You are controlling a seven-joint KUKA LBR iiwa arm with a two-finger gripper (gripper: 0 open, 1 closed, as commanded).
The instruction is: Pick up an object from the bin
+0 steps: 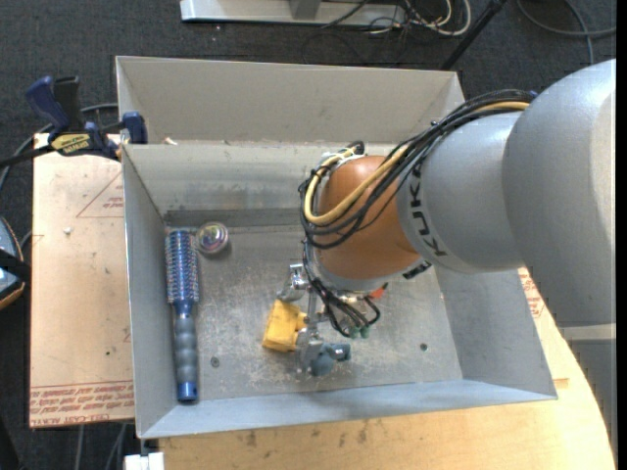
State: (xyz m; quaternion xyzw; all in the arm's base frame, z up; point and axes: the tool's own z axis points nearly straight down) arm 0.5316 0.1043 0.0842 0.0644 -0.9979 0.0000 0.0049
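My gripper [316, 341] hangs low over the bin floor, near the front wall and a little right of the middle. A yellow, wedge-shaped block [281, 327] lies right beside it on its left, touching or almost touching it. A small grey-blue piece [326, 357] sits directly under the gripper's tip; I cannot tell whether it is a loose thing or part of the gripper.
A blue hairbrush [182, 306] lies lengthwise along the left wall, bristles toward the back. A small round silvery knob [213, 239] rests beside its bristle end. The arm with its orange cover and cables overhangs the bin's middle and right.
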